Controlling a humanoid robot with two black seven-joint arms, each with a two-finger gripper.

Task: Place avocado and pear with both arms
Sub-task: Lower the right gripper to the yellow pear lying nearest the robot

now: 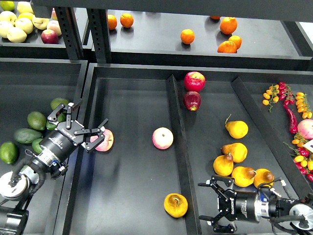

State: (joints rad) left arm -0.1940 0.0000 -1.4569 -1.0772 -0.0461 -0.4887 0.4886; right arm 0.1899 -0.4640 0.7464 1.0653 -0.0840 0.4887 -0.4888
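left gripper (pixel 84 126) jaws spread wide, empty, beside avocado (pixel 36 120); right gripper (pixel 213 204) jaws apart, empty, near pear (pixel 175 205).

White lettering stands on the body of the right gripper (pixel 218 205), near right in the scene, and it reads ROBOTIQ. A smaller white mark shows on the wrist of the left gripper (pixel 83 128), at the left, and it cannot be read. At the far right edge a white card (pixel 308 145) lies among the small red and yellow fruit, and no writing on it can be made out
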